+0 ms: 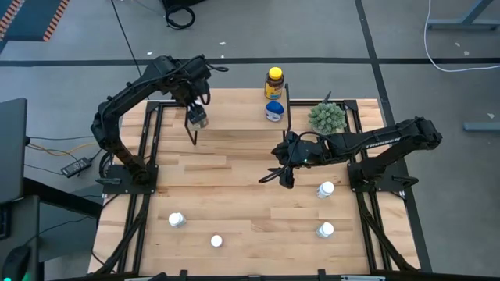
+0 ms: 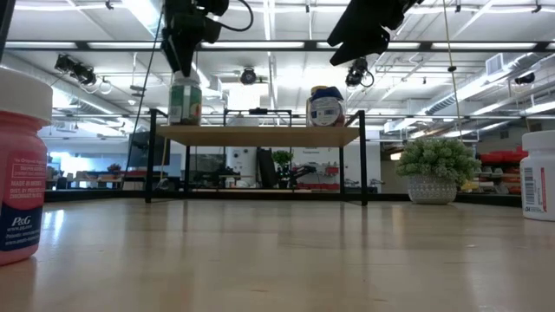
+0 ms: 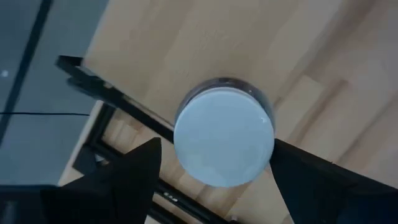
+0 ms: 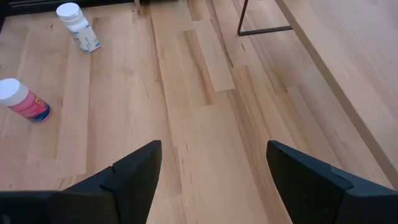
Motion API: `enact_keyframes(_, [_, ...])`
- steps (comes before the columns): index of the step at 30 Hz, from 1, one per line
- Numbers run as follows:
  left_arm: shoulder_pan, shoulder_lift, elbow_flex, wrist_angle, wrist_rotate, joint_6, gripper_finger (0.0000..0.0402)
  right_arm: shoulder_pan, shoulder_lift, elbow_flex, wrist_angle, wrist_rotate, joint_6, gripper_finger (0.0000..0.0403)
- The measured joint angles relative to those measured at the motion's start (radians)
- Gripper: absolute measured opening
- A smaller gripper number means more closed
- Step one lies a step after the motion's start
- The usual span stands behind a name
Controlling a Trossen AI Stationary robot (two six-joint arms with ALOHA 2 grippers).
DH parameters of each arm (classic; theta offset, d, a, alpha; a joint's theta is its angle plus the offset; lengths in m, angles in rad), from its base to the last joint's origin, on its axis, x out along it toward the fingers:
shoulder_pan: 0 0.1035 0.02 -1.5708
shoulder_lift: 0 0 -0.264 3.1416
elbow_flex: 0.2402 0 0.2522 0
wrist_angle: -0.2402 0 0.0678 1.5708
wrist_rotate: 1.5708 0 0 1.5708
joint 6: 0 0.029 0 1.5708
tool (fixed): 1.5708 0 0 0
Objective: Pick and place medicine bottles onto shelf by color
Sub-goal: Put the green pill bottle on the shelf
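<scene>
High view: the left gripper (image 1: 197,117) is over the left end of the low light-wood shelf on black legs (image 1: 234,119), at a white-capped bottle (image 1: 198,118).
The amber yellow-capped bottle (image 1: 274,82) and squat blue-lidded bottle (image 1: 273,112) stand at the shelf's right end; four white-capped bottles sit spread over the worktop's front half. Low view: the green-labelled bottle (image 2: 185,99) stands on the shelf. Left wrist view: the fingers (image 3: 134,171) flank its white cap (image 3: 224,137), grip unclear. Right wrist view: the right gripper (image 4: 214,180) is spread wide and empty above bare worktop (image 4: 205,124).

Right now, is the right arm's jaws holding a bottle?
No. In the right wrist view the right gripper is open, with only bare table between its jaws.
</scene>
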Motion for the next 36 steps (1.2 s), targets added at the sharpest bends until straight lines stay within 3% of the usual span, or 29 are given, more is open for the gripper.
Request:
enact_keyframes(9, [-0.004, 0.000, 0.000, -0.005, 0.001, -0.003, 0.0303, 0.000, 0.000, 0.000, 0.000, 0.000, 0.000, 0.0298])
enact_keyframes(17, [0.030, 0.000, 0.000, 0.055, -0.003, 0.005, 0.0278, 0.000, 0.000, 0.000, 0.000, 0.000, 0.005, 0.0298])
enact_keyframes(29, [0.055, 0.000, 0.002, 0.149, -0.001, 0.019, 0.0173, 0.000, 0.000, 0.000, 0.000, 0.000, 0.006, 0.0298])
enact_keyframes(36, [0.042, 0.000, 0.002, 0.207, 0.072, 0.029, 0.0108, 0.000, 0.000, 0.000, -0.003, 0.000, 0.010, 0.0298])
